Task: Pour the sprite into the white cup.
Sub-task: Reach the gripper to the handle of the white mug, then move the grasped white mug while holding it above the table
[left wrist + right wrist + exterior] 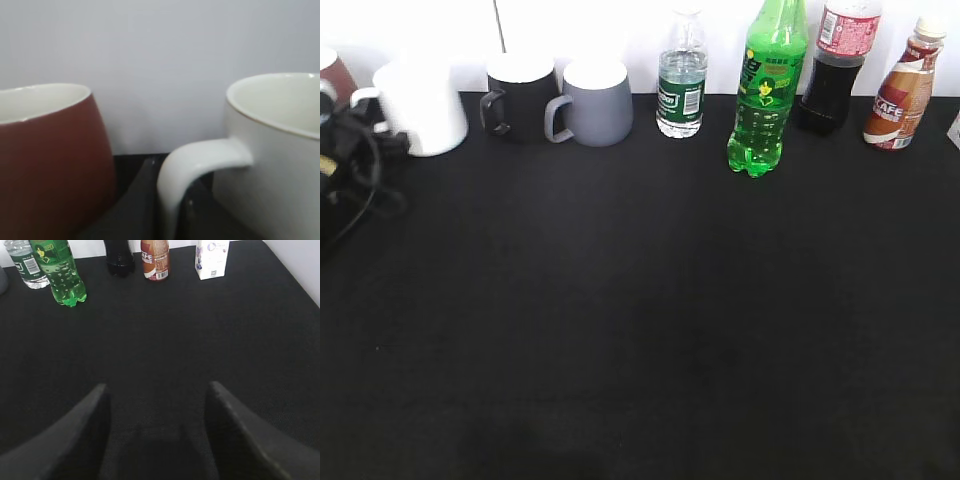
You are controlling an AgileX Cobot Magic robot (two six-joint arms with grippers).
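Note:
The sprite [765,100] is a tall green bottle standing upright at the back of the black table; it also shows in the right wrist view [62,275] at the top left. The white cup [425,110] stands at the back left. In the left wrist view the white cup [280,165] is on the right, and its loop handle sits between the two fingers of my left gripper [170,192], which press against it on both sides. My right gripper [157,390] is open and empty above the bare black table, well short of the bottles.
A brown mug [45,165] stands just left of the white cup. A black mug [520,95], a grey mug [595,100], a water bottle [681,80], a cola bottle [835,70] and a coffee bottle [905,90] line the back. A small white carton [212,259] stands at the far right.

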